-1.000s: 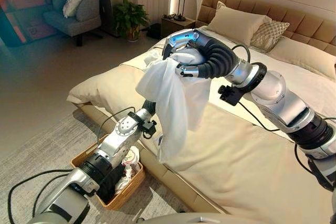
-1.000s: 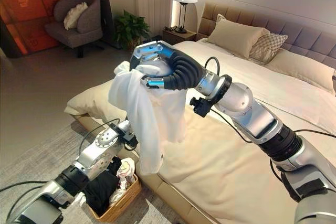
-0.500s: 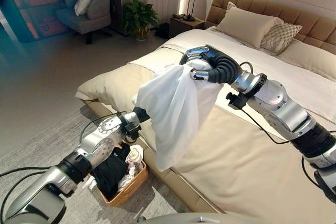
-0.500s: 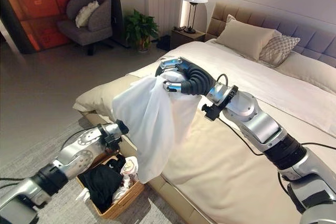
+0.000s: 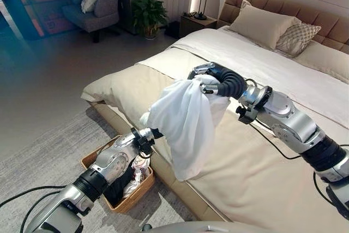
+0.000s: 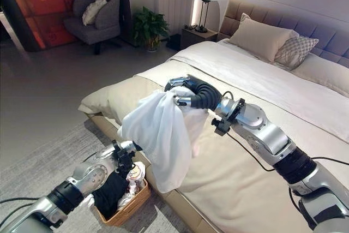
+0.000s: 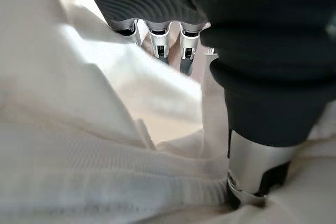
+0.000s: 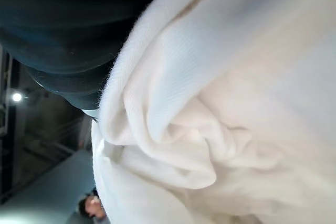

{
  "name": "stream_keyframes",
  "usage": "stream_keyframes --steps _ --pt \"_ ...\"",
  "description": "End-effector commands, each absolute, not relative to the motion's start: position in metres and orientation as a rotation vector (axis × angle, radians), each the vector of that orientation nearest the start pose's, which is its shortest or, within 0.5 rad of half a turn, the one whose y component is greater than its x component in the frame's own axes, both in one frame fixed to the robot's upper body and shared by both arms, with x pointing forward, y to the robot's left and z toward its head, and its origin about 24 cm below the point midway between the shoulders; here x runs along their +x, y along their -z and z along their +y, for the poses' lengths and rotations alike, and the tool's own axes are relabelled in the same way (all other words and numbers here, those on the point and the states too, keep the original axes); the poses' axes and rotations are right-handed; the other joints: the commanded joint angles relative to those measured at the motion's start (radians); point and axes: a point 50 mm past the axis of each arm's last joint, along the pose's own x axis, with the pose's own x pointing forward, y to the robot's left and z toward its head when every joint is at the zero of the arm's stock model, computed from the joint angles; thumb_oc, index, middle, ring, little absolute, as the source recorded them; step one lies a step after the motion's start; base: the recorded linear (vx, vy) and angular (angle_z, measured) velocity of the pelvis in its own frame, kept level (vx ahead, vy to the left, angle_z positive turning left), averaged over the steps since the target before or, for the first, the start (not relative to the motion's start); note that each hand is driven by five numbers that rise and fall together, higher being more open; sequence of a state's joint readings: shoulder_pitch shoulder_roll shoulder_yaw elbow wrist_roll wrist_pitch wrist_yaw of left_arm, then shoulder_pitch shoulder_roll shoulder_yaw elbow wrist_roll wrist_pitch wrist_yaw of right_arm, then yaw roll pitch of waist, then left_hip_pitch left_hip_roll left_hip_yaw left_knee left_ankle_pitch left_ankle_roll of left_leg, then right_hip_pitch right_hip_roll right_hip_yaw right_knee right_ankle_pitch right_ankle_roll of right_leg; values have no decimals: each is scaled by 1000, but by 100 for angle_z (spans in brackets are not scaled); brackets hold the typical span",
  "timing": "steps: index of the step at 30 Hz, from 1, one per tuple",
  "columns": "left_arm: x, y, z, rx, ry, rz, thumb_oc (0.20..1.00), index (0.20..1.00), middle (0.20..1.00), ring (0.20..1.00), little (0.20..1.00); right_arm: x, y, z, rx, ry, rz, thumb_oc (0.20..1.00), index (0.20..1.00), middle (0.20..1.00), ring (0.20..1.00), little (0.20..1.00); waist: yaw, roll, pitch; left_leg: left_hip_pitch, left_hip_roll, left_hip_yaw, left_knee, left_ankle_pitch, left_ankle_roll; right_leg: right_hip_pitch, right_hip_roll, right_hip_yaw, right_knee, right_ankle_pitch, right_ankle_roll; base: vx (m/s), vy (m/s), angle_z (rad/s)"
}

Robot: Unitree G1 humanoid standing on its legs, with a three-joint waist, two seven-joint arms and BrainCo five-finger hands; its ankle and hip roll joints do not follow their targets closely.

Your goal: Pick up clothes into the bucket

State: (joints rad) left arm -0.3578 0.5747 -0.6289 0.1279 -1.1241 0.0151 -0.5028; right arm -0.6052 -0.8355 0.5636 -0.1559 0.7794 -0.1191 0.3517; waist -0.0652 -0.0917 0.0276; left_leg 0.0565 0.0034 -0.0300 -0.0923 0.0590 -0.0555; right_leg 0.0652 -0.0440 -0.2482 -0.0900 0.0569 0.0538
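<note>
**Garment is over the bed edge, not yet over the basket: drop could miss**

White garment [image 5: 185, 121] hangs bunched from the right hand [image 5: 210, 79], which is curled tight around its top. The cloth drapes down past the side of the bed [image 5: 256, 162], with its lowest fold just above and beside the wicker basket [image 6: 126, 209] on the floor. It is soft ribbed knit, thick and crumpled in the right wrist view, with no clear hem or sleeve to read.

Left hand [image 7: 163, 43] is pushed into the garment from below. Its fingertips are buried in the folds, but it is open and does not grip.

Risks, as I judge them:
- Release here and most of the cloth likely lands on the bed edge or rug, since the bulk hangs on the bed side of the basket.
- The long trailing fold may catch on the basket rim and leave the piece draped half out.
- Left arm sits between cloth and basket, so fabric could snag on it.
- The basket already holds dark and light clothes, piled near the rim, so a bulky piece could slide off.
</note>
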Motion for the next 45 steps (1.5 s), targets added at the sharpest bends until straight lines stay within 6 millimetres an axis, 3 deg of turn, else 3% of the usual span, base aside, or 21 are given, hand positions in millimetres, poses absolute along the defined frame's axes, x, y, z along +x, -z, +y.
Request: stream_keyframes --steps 1,22,33,40,41,43,45 --pt "281 -109 81 -485 1146 19 1000 1000 1000 1000 1000 276 -229 -102 -195 -1076 -504 200 200 200 200 200 8 -16 -1 8 15 60 21 -45 -17 4 -85 -21 51 -12 99 0 0 0" --pt "271 -132 34 -547 1303 -36 1000 1000 1000 1000 1000 279 -223 -84 -54 -1110 -500 200 200 200 200 200 -7 -5 7 12 8 60 20 -49 -7 1 -93 -20 61 -13 100 2 1 1" --pt "270 -136 30 -535 1316 -49 1000 1000 1000 1000 1000 270 -228 -63 1 -1222 -508 200 200 200 200 200 -10 5 4 33 1 74 27 -70 11 -10 -90 36 74 -15 102 8 10 -8" --pt "266 -132 24 -577 1325 -31 1000 1000 1000 1000 1000 270 -232 -65 12 -1202 -539 200 200 200 200 200 -14 6 -2 35 -1 69 23 -71 13 -6 -92 37 70 -17 102 6 4 -3" --pt "266 -132 24 -577 1325 -31 893 893 893 893 893 270 -232 -65 12 -1202 -539 200 200 200 200 200 -14 6 -2 35 -1 69 23 -71 13 -6 -92 37 70 -17 102 0 0 0" --pt "266 -130 23 -599 1322 -24 561 561 561 561 561 273 -233 -69 13 -1173 -544 200 200 200 200 200 -13 6 -2 35 -2 67 23 -70 14 -4 -92 35 71 -18 102 0 0 0" --pt "266 -128 24 -623 1308 -21 514 514 514 514 514 276 -231 -72 18 -1137 -546 200 200 200 200 200 -12 7 -2 35 -3 65 22 -71 14 -3 -94 30 71 -18 102 0 0 0"
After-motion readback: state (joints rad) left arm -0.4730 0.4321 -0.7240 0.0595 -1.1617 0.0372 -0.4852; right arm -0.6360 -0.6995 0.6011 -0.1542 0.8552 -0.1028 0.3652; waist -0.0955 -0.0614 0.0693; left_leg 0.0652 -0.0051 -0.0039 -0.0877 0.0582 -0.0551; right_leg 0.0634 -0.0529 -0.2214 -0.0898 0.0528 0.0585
